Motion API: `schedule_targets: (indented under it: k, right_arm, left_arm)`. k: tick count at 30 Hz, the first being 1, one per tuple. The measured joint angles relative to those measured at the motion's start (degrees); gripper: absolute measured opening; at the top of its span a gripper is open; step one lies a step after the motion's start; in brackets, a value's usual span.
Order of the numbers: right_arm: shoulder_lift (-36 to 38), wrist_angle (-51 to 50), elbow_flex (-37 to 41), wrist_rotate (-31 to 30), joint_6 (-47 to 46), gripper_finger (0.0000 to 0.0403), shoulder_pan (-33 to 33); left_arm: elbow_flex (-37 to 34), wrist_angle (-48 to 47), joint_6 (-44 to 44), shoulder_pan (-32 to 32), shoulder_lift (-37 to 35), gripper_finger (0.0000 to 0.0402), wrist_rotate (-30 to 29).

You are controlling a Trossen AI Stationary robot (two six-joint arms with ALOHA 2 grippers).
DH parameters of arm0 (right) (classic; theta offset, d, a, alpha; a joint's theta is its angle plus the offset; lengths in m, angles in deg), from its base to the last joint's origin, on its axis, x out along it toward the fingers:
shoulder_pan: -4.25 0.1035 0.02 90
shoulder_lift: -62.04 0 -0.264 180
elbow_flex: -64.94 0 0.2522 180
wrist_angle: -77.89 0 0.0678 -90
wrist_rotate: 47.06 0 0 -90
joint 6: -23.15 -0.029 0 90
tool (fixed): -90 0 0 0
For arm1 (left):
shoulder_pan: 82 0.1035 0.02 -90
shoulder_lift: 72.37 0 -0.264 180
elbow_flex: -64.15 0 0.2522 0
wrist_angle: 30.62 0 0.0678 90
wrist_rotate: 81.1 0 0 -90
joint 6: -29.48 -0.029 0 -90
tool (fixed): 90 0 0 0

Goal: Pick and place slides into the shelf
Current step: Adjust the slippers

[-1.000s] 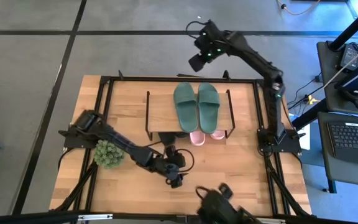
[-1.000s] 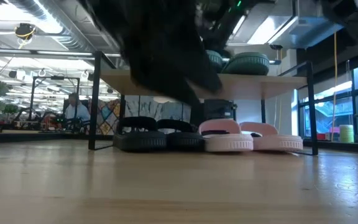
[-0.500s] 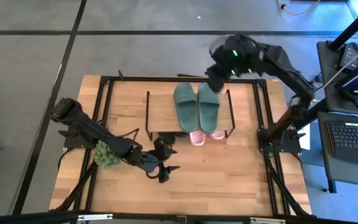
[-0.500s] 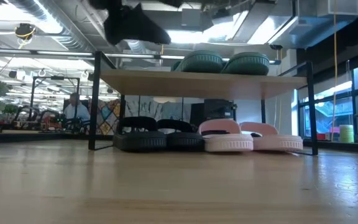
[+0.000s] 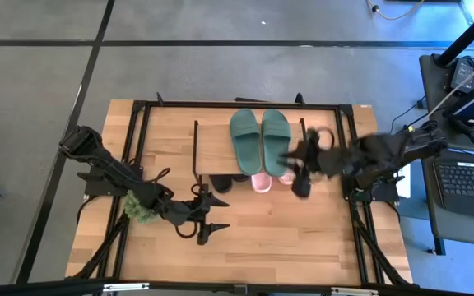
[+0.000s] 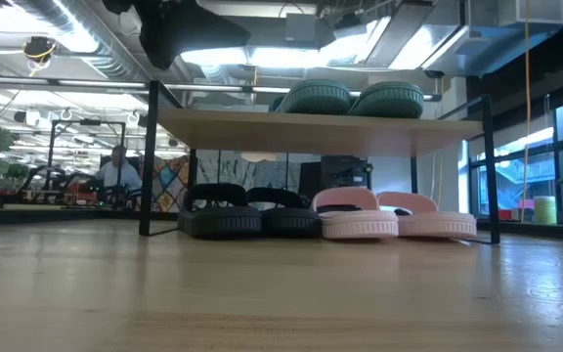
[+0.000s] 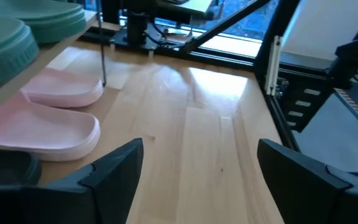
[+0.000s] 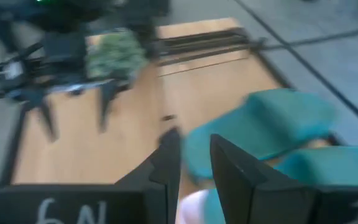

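Note:
The shelf (image 5: 212, 140) stands mid-table, also seen in the low view (image 6: 311, 125). The dark green slides (image 5: 259, 140) lie side by side on its top board, soles down. Under the board, the black slides (image 6: 225, 210) and the pink slides (image 6: 379, 215) rest on the table. My left gripper (image 5: 208, 224) hovers open and empty over the table, near-left of the shelf; its wrist view shows the pink slides (image 7: 42, 124) ahead of it. My right gripper (image 5: 299, 171) is blurred beside the shelf's right end, fingers a narrow gap apart, empty.
A small green plant (image 5: 141, 207) stands near the table's left edge, partly under my left arm. Black frame bars (image 5: 348, 148) run along the table's sides. Bare wood (image 5: 286, 238) lies near of the shelf. A person (image 6: 115, 176) sits far back in the room.
My right arm has swung from beyond the table's far edge, over the shelf, and to the shelf's right end, rising on the way. My left gripper has drawn back toward the table's left edge and risen, clearing the low view of the shelf. The slides have stayed put.

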Motion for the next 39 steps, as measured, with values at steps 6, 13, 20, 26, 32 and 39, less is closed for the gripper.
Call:
schedule_targets:
  k: [6, 13, 20, 26, 32, 39]
  right_arm:
    - [7.8, 18.4, 20.6, 0.0, -0.6, 0.0089, 8.2]
    - [13.4, 36.9, 40.6, 0.2, -2.9, 0.0089, 16.9]
    - [14.2, 48.2, 56.4, 0.2, -8.6, 0.0089, 21.0]
    - [14.1, 64.1, 66.3, 1.3, -4.2, 0.0089, 23.1]
    - [14.1, 74.1, 70.8, 1.5, 2.3, 0.0089, 23.6]
    - [14.1, 74.6, 70.8, 1.6, 3.7, 0.0089, 23.6]
  left_arm:
    - [0.0, -2.2, 2.6, -2.1, 0.0, 0.0306, -0.2]
    - [0.0, -2.6, 4.3, -3.2, 1.0, 0.0306, -0.3]
    - [0.0, -0.4, 8.4, 0.6, 8.3, 0.0306, -1.4]
    - [0.0, 1.5, 12.1, 2.1, 14.7, 0.0306, -4.2]
    - [0.2, 3.5, 14.8, 3.2, 19.1, 0.0306, -6.4]
    - [0.2, 1.9, 14.8, 4.8, 20.4, 0.0306, -10.2]
